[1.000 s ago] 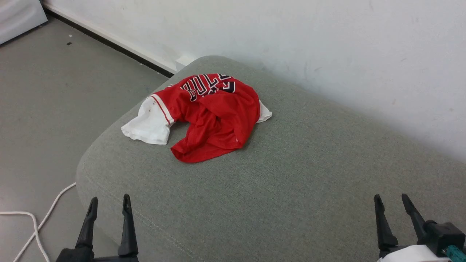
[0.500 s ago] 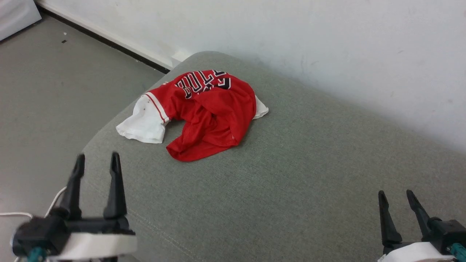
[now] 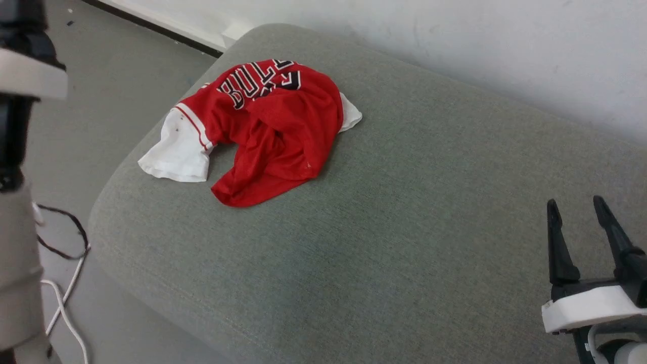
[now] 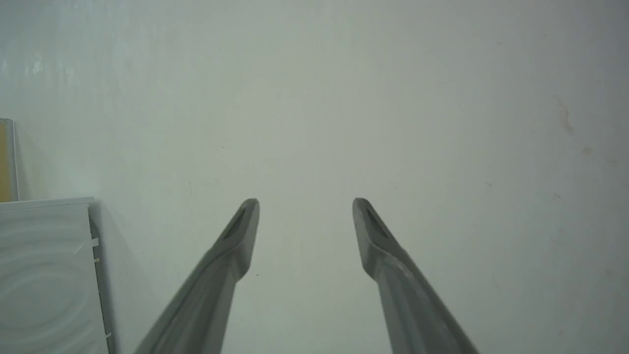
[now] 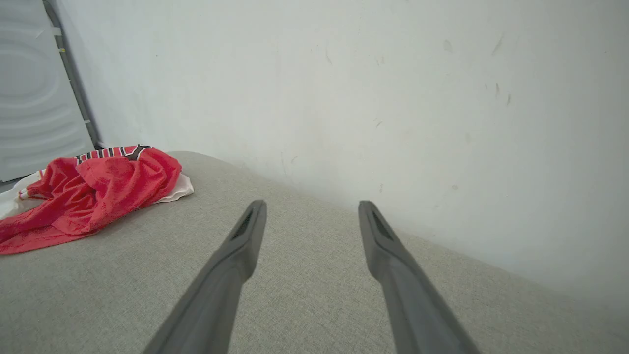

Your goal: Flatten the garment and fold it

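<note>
Dark fingers, white collars, pale arms.
The right gripper (image 3: 574,201) has two long black fingers (image 3: 557,253) tapering to points, set in a black block with a white collar (image 3: 586,306) under it. The left gripper (image 4: 305,202) has matching fingers, each with a narrow slot near its tip. The left arm (image 3: 17,283) is pale grey, with black segments and a white band (image 3: 30,76).

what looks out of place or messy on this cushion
The garment lies bunched in a heap near the cushion's far left corner, its lettering partly folded under and one white sleeve splayed toward the edge. Nothing looks torn or spilled.
</note>
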You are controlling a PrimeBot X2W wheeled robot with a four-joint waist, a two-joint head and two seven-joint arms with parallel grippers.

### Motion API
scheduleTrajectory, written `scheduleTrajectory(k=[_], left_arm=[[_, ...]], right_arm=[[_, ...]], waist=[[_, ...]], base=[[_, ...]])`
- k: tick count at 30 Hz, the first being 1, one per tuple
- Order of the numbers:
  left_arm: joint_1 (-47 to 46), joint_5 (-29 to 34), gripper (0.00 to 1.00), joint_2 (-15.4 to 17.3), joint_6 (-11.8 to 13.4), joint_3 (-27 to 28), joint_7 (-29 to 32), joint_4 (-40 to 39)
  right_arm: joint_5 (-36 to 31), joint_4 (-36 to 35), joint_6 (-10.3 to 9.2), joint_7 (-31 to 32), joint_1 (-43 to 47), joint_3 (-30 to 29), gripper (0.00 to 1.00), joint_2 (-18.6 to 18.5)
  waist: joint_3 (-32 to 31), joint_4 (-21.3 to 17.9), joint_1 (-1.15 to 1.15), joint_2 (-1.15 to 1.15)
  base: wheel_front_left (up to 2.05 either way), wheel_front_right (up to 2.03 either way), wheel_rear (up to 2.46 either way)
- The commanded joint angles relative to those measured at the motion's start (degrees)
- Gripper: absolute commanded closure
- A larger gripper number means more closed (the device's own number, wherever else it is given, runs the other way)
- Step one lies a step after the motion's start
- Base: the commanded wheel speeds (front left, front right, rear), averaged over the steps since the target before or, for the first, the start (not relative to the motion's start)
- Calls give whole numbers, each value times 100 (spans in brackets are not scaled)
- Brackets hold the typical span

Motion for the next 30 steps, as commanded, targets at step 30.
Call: scheduleTrajectory(k=[30], left_arm=[[-1230, -3413, 0, 1602, -68, -2977, 2258, 3702]], right_arm=[[-1123, -2683, -5, 1614, -464, 755, 0, 2]], waist=[[2439, -1514, -1, 0]], base=[[0, 0, 0]])
